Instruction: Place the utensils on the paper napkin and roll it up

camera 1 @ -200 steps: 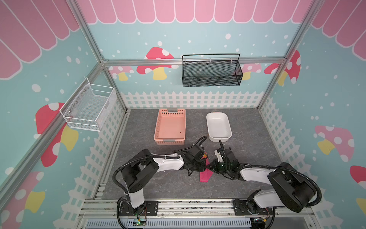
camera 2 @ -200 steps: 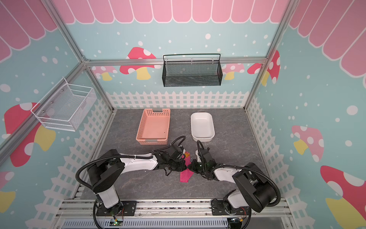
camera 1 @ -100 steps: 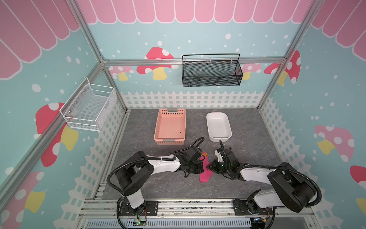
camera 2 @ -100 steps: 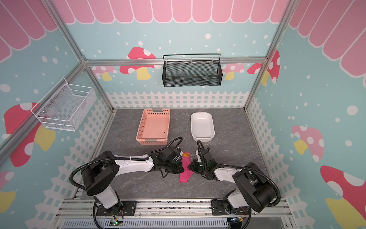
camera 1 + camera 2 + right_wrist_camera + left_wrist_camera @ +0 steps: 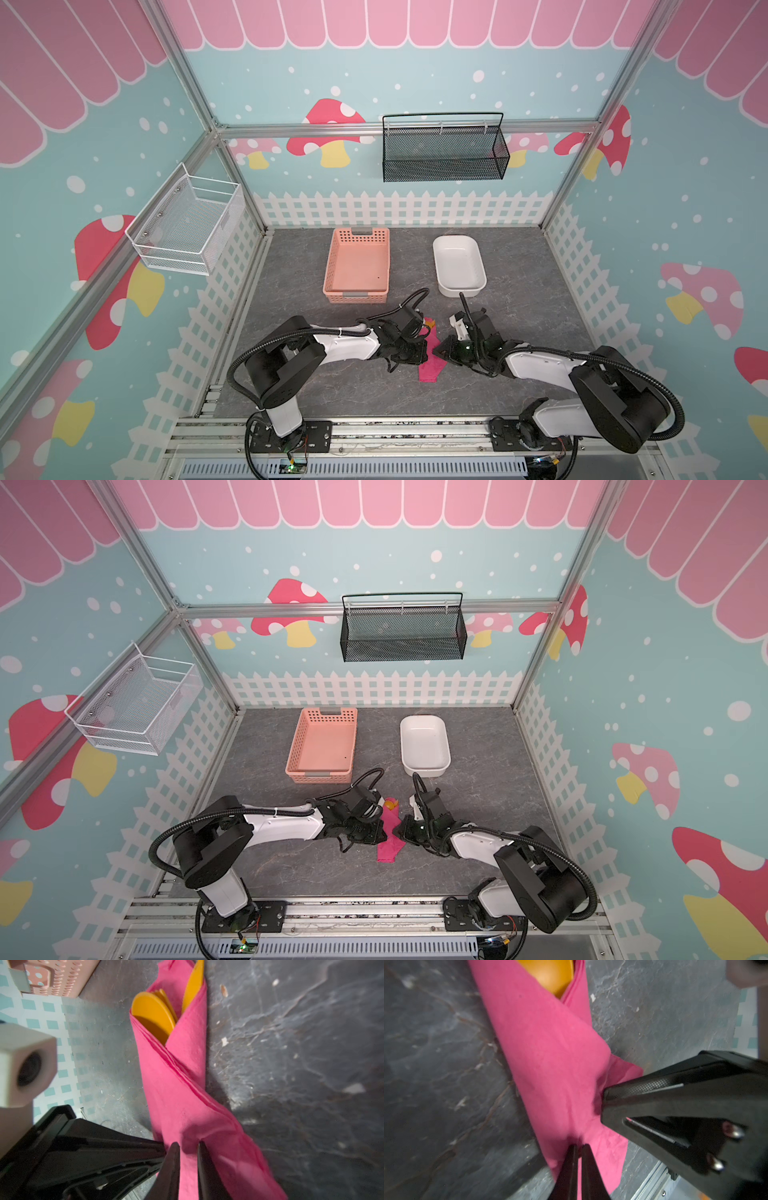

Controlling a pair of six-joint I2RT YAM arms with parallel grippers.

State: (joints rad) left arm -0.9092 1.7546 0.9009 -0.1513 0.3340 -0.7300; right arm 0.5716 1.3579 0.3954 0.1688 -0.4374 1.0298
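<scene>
The hot-pink paper napkin (image 5: 430, 368) (image 5: 390, 848) lies rolled on the grey table between both arms. Orange-yellow utensils (image 5: 152, 1016) (image 5: 550, 974) stick out of the roll's far end, seen in both top views (image 5: 429, 322) (image 5: 390, 803). My left gripper (image 5: 578, 1146) (image 5: 423, 353) meets the roll from the left, shut, its tips pinching a crease of the napkin (image 5: 550, 1059). My right gripper (image 5: 188, 1144) (image 5: 437, 353) meets it from the right, its jaws slightly apart with napkin (image 5: 187, 1084) showing in the gap. The utensils' handles are hidden inside the roll.
A salmon-pink perforated basket (image 5: 355, 296) and a white dish (image 5: 461, 289) stand just behind the grippers. A black mesh basket (image 5: 442, 153) hangs on the back wall, a white wire basket (image 5: 187, 224) on the left wall. The metal rail (image 5: 374, 432) borders the near edge.
My left gripper has drawn back leftward a little, so more of the napkin shows. My right gripper's jaws have parted a little.
</scene>
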